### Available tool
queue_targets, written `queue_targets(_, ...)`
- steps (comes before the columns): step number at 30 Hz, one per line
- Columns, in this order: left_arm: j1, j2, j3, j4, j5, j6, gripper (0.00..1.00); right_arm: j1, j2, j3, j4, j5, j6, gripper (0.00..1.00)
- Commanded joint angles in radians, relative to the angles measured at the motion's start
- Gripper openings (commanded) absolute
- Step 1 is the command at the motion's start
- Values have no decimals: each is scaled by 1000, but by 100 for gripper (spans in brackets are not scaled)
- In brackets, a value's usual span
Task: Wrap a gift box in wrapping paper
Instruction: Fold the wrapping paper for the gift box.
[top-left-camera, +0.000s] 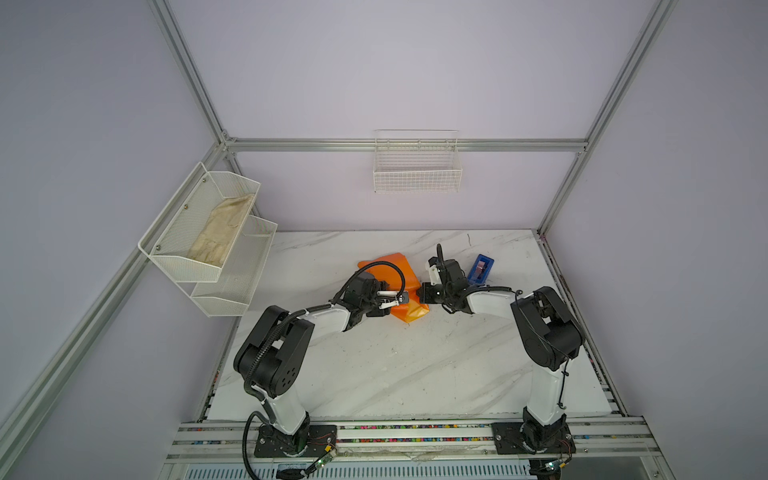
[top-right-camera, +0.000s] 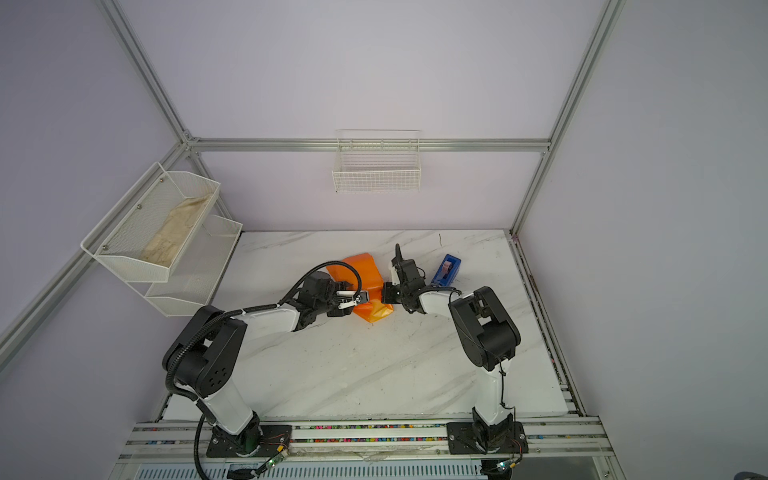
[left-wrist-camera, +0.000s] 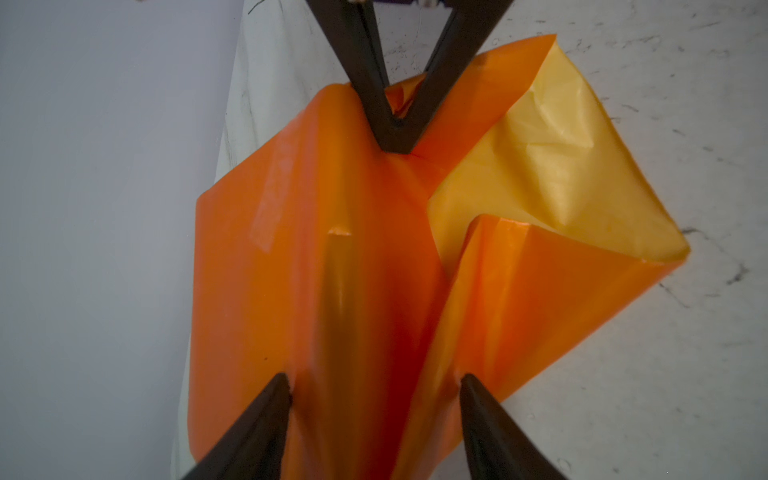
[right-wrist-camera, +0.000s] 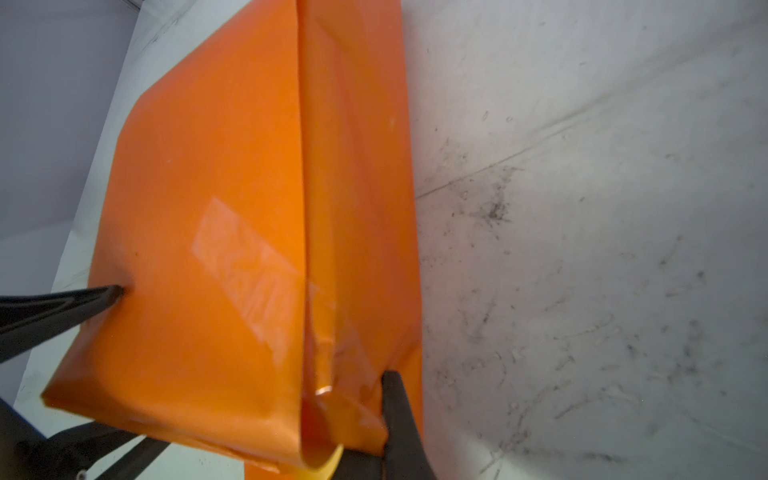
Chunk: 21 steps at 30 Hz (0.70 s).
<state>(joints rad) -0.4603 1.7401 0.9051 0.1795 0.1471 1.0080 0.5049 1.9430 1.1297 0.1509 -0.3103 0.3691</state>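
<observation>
Pull gently with right gripper (left-wrist-camera: 395, 137), pinched shut on the wrapping paper (left-wrist-camera: 270, 257) at right. Flatten its loose near end with left gripper (left-wrist-camera: 374, 386), open astride the left side.

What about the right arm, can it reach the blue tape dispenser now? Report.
Probably yes: the tape dispenser stands uncovered on the table close beside that arm, nothing between. But the right gripper is shut on the wrapping paper, so it must let go first.
</observation>
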Motion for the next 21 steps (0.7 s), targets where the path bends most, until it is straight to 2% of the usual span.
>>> queue_targets(1, -8, 45, 69, -74, -17, -47, 65, 7, -17, -1, -14, 5, 13, 3)
queue_targets(8, -23, 91, 99, -14, -77, -58, 60, 8, -19, -5, -22, -12, 9, 4)
queue_targets(12, -25, 105, 97, -5, -121, -75, 53, 8, -37, -10, -33, -25, 17, 18)
queue_targets(15, -28, 105, 83, -3, -130, -72, 53, 8, -48, -19, -50, -41, 31, 27)
queue_targets(17, -30, 107, 78, -5, -139, -65, 52, 8, -54, -25, -70, -41, 39, 30)
queue_targets(21, -31, 111, 78, -8, -147, -59, 52, 9, -71, -50, -106, -22, 47, 30)
